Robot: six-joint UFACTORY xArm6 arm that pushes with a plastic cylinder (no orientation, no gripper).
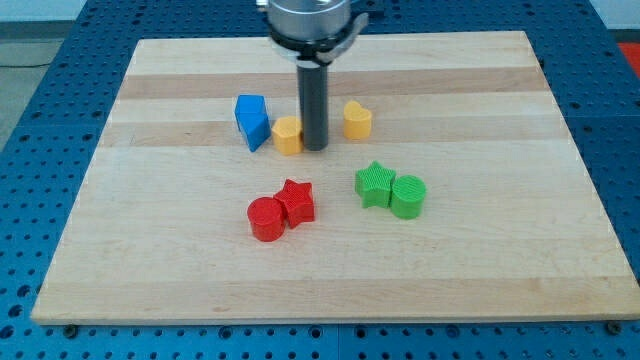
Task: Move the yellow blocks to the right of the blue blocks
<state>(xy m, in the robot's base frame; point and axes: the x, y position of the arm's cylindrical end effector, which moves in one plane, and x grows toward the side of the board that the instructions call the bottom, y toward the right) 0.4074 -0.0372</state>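
The rod's lower end, my tip (315,147), is planted on the wooden board (500,280), in the half nearer the view's top edge and about midway between its left and right edges. It is a plain rod with nothing to open or close, and nothing is held by it. A small yellow block (287,136) is touched on its right side by the tip, and a blue block (252,121) is seen just left of it. A second yellow block (357,119) is placed near the tip's right, apart from it. Toward the bottom edge, a red cylinder (266,219) is pressed against a red star (297,201), and a green star (375,184) against a green cylinder (408,196).
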